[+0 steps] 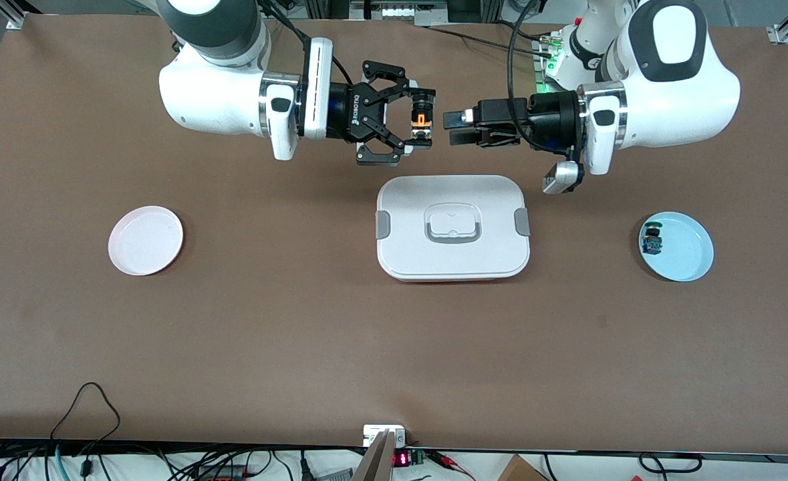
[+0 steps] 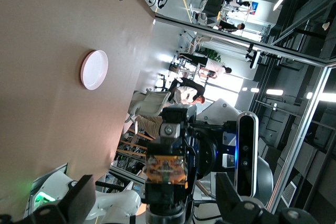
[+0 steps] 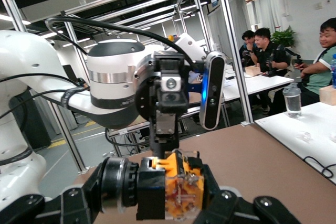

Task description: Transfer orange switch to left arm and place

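The orange switch (image 1: 421, 121) hangs in the air, and my right gripper (image 1: 415, 124) is shut on it. Its orange body and black barrel fill the right wrist view (image 3: 176, 187) between the right gripper's fingers (image 3: 236, 205). My left gripper (image 1: 452, 128) is open and faces the switch, its fingertips a short gap away. In the left wrist view the switch (image 2: 166, 169) sits between the left gripper's spread fingers (image 2: 79, 200), untouched. Both grippers hover over bare table between the white box (image 1: 452, 227) and the arms' bases.
A pink plate (image 1: 145, 240) lies toward the right arm's end of the table and also shows in the left wrist view (image 2: 94, 69). A blue plate (image 1: 684, 250) toward the left arm's end holds a small blue-and-green switch (image 1: 651, 240).
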